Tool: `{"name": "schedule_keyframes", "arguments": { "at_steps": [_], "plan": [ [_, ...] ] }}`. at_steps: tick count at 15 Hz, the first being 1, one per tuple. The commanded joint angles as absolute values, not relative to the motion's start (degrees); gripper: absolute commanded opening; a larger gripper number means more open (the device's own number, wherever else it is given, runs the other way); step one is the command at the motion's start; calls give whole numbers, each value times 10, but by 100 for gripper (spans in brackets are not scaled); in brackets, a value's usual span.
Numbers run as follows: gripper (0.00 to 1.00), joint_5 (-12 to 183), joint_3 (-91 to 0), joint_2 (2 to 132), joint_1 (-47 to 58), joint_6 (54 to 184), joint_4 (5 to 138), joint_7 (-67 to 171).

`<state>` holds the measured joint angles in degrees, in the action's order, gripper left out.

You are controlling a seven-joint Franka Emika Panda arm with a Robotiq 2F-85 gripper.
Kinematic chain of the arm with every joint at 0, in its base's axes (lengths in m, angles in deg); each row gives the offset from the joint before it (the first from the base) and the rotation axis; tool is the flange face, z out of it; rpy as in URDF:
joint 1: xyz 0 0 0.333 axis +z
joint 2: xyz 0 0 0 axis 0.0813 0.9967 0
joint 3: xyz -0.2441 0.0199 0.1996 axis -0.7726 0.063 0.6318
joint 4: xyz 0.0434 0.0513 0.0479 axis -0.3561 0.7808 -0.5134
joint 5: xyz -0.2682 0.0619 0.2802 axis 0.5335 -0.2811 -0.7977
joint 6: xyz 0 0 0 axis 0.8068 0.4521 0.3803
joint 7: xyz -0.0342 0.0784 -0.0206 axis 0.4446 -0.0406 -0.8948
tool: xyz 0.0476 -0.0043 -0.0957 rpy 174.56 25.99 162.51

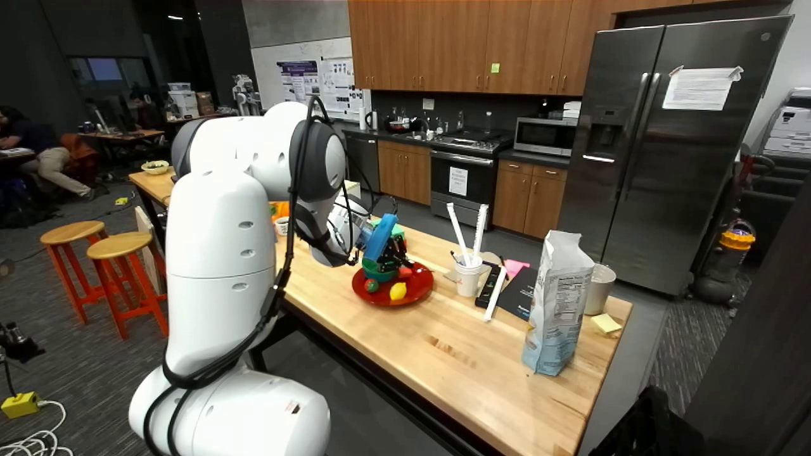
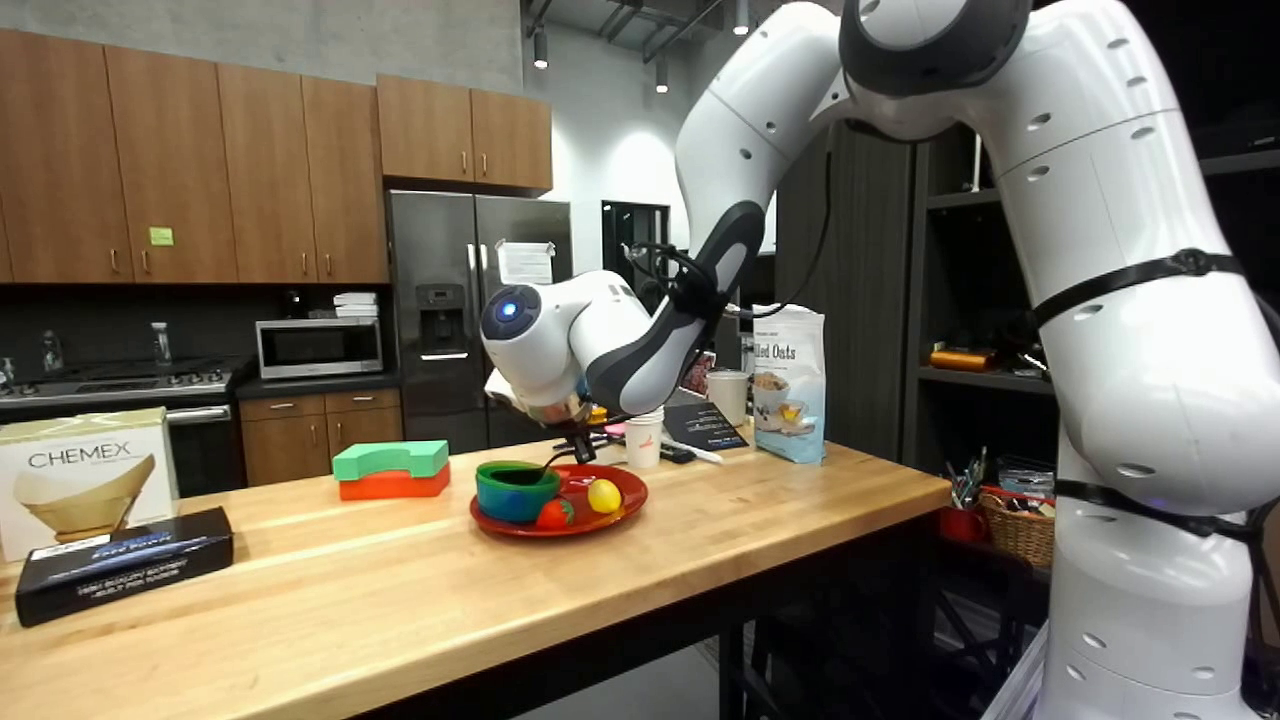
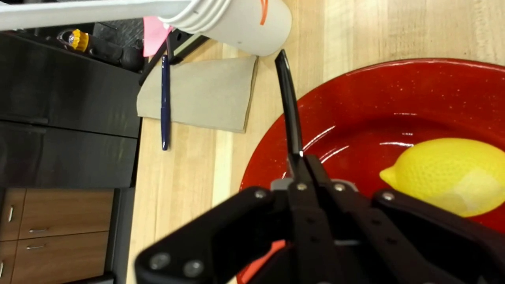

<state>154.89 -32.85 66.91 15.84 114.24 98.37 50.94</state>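
My gripper is shut on a thin black utensil, whose handle sticks out past the fingertips in the wrist view. In an exterior view the gripper hangs low over a red plate. There the dark utensil slants down to a blue-green bowl on the plate; its far end is hidden. A yellow lemon and a red strawberry lie beside the bowl. Close on the right in the wrist view is the lemon. Part of an orange-red piece shows behind the fingers.
Stacked paper cups with white sticks stand beyond the plate, near a tan napkin and a blue pen. A tall oats bag and a pale cup stand farther along. Foam blocks and boxes sit opposite.
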Motion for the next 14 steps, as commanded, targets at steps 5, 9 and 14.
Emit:
{"name": "schedule_keyframes", "arguments": {
  "at_steps": [5,9,14],
  "plan": [
    [1,1621,-330,663,168,1112,987,534],
    [1,1689,-329,672,170,1074,985,575],
    [1,1769,-325,683,172,1036,987,621]
  ]
}}
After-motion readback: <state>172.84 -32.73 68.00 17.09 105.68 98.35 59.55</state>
